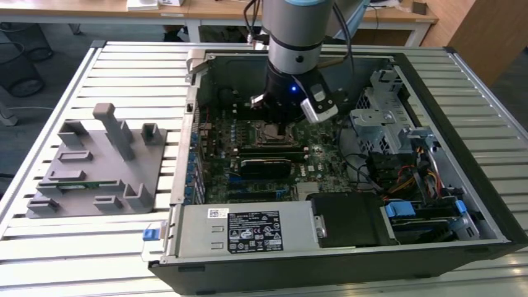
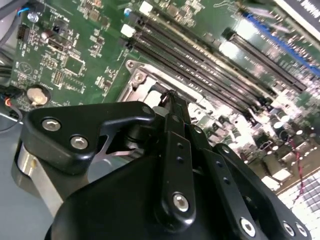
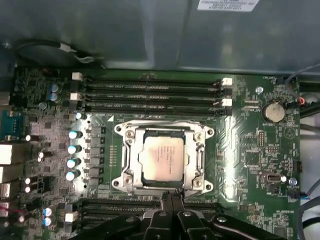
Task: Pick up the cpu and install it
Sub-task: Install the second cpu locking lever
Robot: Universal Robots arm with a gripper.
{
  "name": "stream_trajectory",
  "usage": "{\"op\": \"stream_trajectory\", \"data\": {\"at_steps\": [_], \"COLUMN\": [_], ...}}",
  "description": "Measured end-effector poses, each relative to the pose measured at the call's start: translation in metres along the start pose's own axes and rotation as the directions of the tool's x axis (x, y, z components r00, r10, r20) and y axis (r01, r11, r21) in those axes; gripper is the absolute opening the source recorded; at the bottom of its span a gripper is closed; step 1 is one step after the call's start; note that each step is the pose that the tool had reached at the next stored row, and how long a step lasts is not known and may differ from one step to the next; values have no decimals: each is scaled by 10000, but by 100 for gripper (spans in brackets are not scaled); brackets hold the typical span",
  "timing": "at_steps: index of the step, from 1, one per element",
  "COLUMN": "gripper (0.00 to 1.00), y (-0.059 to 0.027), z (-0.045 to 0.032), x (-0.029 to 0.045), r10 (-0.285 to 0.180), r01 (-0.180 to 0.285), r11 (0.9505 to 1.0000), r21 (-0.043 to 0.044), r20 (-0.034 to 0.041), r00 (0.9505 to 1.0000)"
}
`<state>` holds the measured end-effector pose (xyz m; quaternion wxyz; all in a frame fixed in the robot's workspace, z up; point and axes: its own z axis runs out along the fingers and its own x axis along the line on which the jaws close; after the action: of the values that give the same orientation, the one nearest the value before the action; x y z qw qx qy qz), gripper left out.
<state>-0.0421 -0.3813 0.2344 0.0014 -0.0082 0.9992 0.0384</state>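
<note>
Silvery cpu [image 3: 162, 158] sits in socket [image 3: 163, 158]; arm vertical over mobo, claw [image 3: 171, 199] clenched empty just beside it.

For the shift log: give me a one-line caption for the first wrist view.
The cpu sits in the motherboard socket, the gripper closed just beside the socket frame.

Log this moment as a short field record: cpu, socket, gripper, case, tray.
cpu: lies flat inside the socket, silvery top up
socket: metal frame on the motherboard, between banks of memory slots
gripper: shut, holding nothing, tips at the socket's edge beside the cpu, apart from its top
arm: reaches down into the case over the socket
case: open, lying on its side on the slatted table
tray: grey fixture on the exterior view's left, outside the case
</note>
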Motion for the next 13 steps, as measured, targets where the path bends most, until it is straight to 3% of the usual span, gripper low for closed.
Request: {"op": "stream_trajectory", "data": {"at_steps": [2, 4, 6, 7, 13], "gripper": [11, 11, 11, 11, 11], "y": [-28, -48, -54, -62, -157], "z": [1, 5, 9, 9, 10], "x": [10, 21, 25, 25, 43], "r10": [-7, -10, -10, -9, -8], "r01": [7, 10, 10, 10, 9], "r11": [10000, 9999, 9993, 9992, 9991], "r21": [-16, -158, -364, -412, -429], "r20": [-2, 1, 5, 6, 7], "r00": [10000, 10000, 10000, 10000, 10000]}}
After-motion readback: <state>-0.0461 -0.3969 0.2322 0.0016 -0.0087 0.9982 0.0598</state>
